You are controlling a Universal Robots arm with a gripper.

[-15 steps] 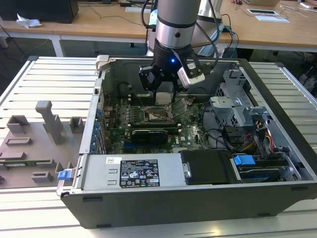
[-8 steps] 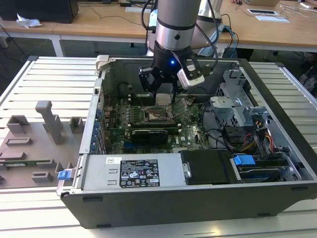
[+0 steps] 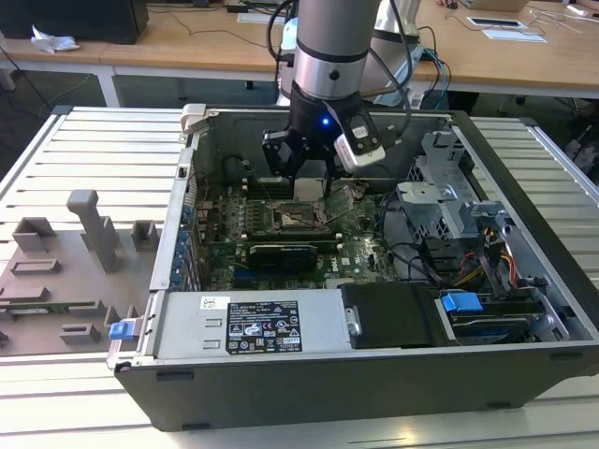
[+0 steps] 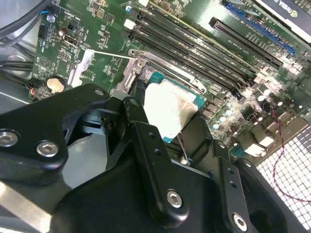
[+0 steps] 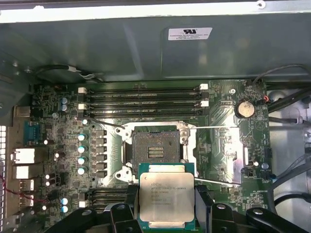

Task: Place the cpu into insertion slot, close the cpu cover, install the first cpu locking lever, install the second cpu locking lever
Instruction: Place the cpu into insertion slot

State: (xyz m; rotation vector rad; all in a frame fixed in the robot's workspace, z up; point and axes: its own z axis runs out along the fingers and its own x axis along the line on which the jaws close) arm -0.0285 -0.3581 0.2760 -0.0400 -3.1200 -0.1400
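Clamping the cpu (image 5: 166,196) by two opposite edges, the gripper (image 3: 307,180) hangs inside the open computer case (image 3: 374,383). Seen in the exterior view, the cpu sits just at twelve o'clock of the bare socket (image 5: 155,149) on the green motherboard (image 5: 58,131), not yet seated.

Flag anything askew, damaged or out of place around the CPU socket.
Nothing stands out. The gripper grips the cpu by two opposite edges, close to the open, empty socket; no damage or debris shows.
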